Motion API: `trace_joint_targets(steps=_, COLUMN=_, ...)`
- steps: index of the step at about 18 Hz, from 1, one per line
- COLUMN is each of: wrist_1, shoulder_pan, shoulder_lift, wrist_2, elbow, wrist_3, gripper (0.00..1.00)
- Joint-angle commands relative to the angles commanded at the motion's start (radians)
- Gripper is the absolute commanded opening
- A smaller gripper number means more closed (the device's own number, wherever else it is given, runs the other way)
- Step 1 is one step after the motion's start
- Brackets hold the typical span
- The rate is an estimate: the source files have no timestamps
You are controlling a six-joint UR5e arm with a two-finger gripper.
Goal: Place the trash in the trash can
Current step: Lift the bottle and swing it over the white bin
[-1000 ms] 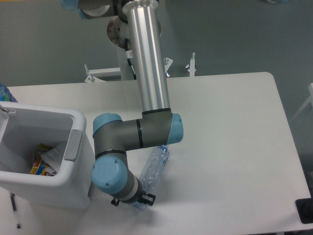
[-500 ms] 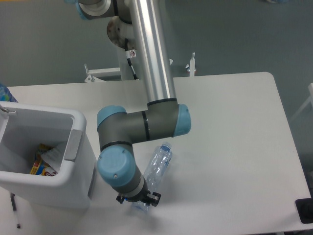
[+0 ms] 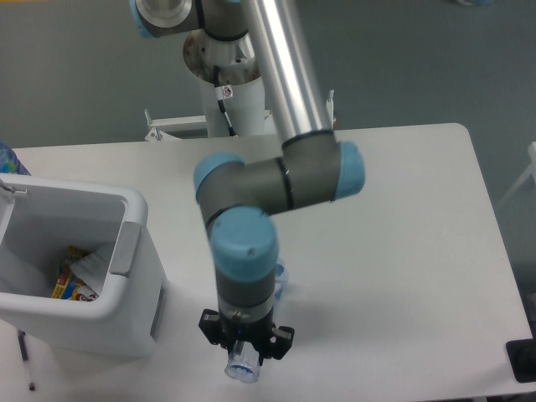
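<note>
White table [image 3: 402, 218], big UR5e arm [image 3: 293, 75] reaching over it from the back. Trash can [image 3: 100, 314] at left edge of table, white boxy bin, grey tab on its right wall facing the arm, some colourful wrappers and a crumpled white piece already inside.

Change: half a second ago the wrist sat lower left with the bottle lying slanted on the table beside it; now the wrist has swung right and stands upright, and the bottle is lifted, hanging end-on under the tool. So pickup looks done; carry to the bin comes next, judged from the pose.

Gripper [image 3: 245, 347] points straight down, near front table edge, right of the can and apart from it. Fingers closed narrow around the bottle [image 3: 243, 366]; only its round end shows below the jaws, plus a sliver of clear bluish plastic beside the wrist. Bottle looks crushed, see-through, light. Cap not visible.
</note>
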Motion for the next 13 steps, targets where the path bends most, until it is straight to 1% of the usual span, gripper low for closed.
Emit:
trace_joint_targets(steps=5, wrist_1=0.0, shoulder_pan=0.074, shoulder_lift=0.086, wrist_2=-0.219, elbow=-0.002, wrist_3=0.006, gripper=0.36)
trace_joint_targets(steps=9, wrist_1=0.002, shoulder_pan=0.094, shoulder_lift=0.12, wrist_2=-0.324, elbow=0.003, wrist_3=0.006, gripper=0.36)
trace_joint_targets(steps=13, wrist_1=0.017, shoulder_pan=0.112, shoulder_lift=0.154, wrist_2=-0.457, elbow=0.023, wrist_3=0.003, gripper=0.36)
